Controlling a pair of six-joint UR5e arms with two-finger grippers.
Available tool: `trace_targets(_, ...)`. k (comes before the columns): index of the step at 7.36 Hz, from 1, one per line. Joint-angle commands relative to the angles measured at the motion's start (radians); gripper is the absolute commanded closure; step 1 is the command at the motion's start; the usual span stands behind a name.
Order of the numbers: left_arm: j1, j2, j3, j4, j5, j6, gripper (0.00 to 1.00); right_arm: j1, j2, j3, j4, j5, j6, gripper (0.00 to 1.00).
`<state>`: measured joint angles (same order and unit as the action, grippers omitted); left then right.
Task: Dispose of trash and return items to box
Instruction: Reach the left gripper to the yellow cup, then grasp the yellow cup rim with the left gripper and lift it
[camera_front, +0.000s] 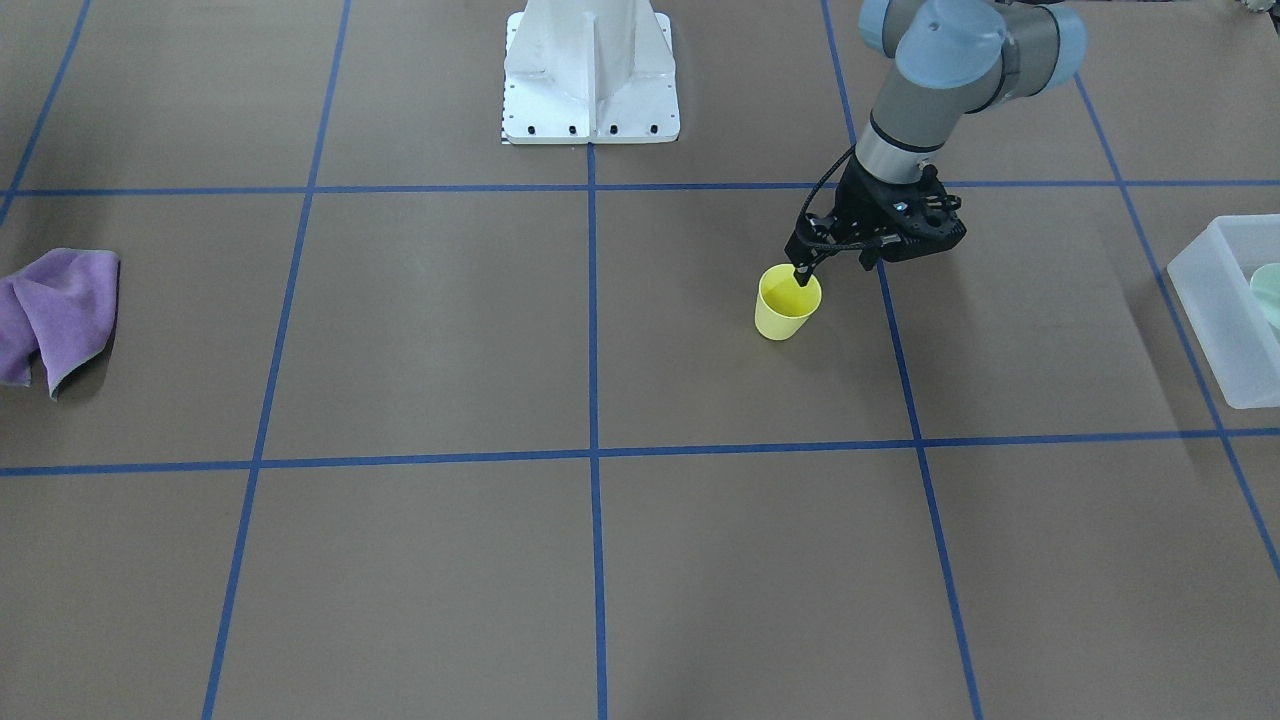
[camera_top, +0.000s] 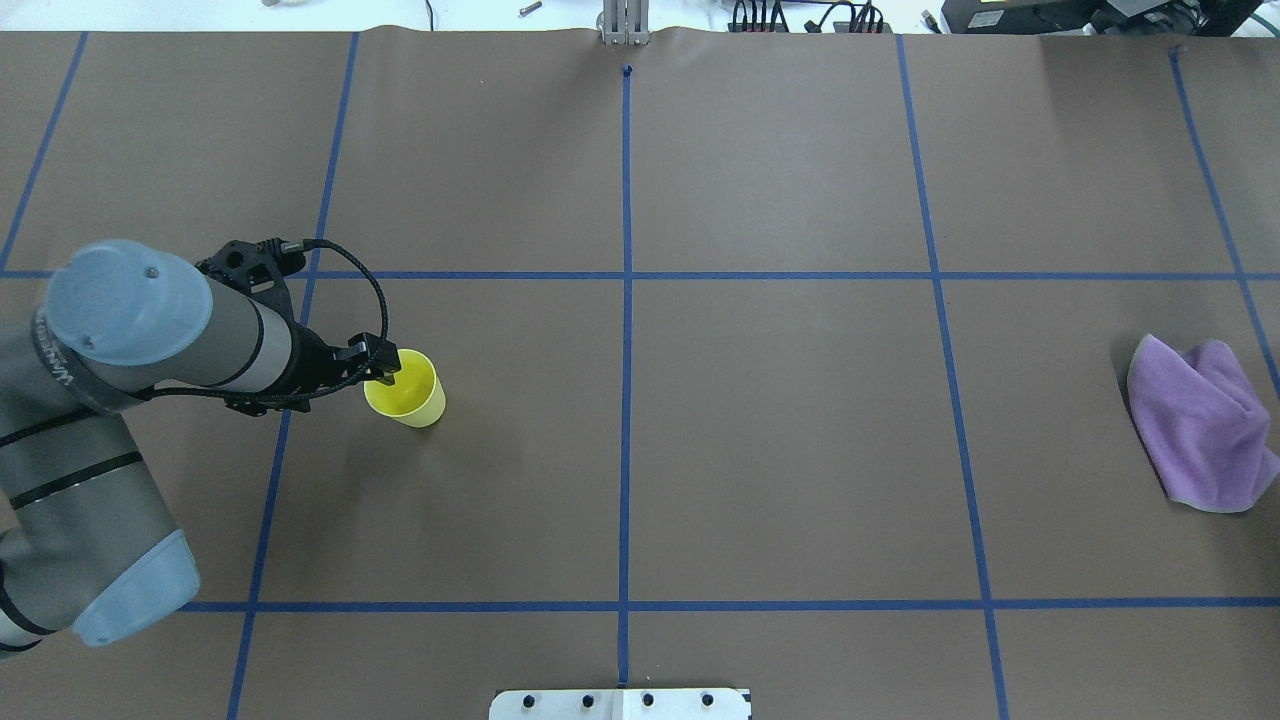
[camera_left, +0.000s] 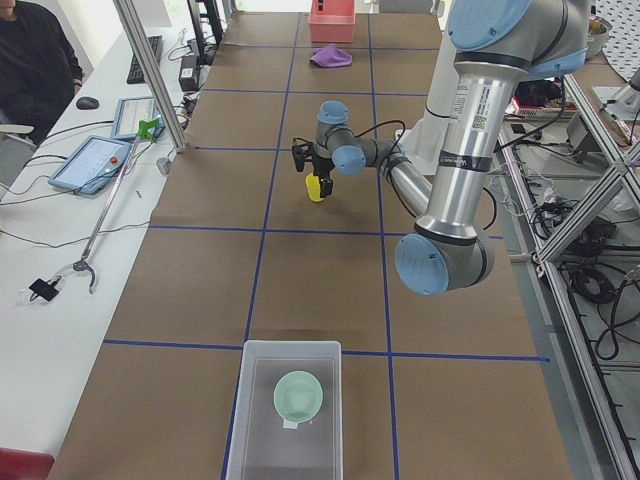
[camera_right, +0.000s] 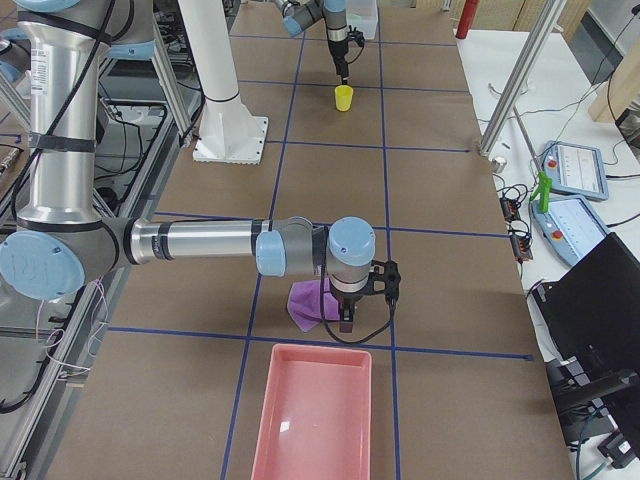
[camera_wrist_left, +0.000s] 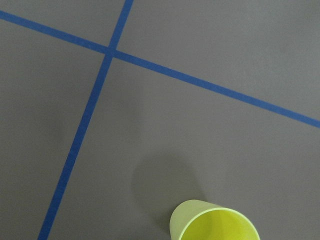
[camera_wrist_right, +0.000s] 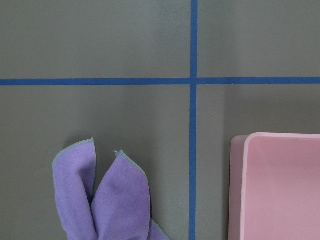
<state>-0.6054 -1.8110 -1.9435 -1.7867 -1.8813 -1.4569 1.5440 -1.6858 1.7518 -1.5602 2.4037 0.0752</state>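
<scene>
A small yellow cup stands upright on the brown table; it also shows in the overhead view and at the bottom of the left wrist view. My left gripper is at its rim with one finger inside, its jaws open. The frosted white box sits at the table's left end with the pale teal bowl inside it. My right gripper hangs over the purple cloth; it is open.
The purple cloth lies crumpled at the table's right end, next to a pink tray. The white robot base stands at the table's near-robot edge. Blue tape lines grid the table.
</scene>
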Motion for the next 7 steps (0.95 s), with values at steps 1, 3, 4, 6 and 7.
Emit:
trace_targets(1,0.016,-0.024,0.035,-0.003,0.005,-0.008,0.03,-0.002,0.000,0.000,0.000,0.000,0.000,0.00)
trace_targets(3,0.016,-0.034,0.046,-0.003,0.005,-0.008,0.44,-0.002,0.000,-0.002,-0.001,0.000,0.000,0.00)
trace_targets(4,0.018,-0.037,0.057,-0.003,0.005,-0.008,0.69,-0.002,0.000,-0.002,-0.001,0.000,0.000,0.00)
trace_targets(6,0.016,-0.073,0.097,-0.005,0.005,-0.007,1.00,-0.004,0.000,-0.002,-0.001,0.000,0.000,0.00)
trace_targets(7,0.015,-0.074,0.069,-0.004,-0.002,-0.008,1.00,-0.004,0.000,-0.002,0.000,0.000,-0.002,0.00)
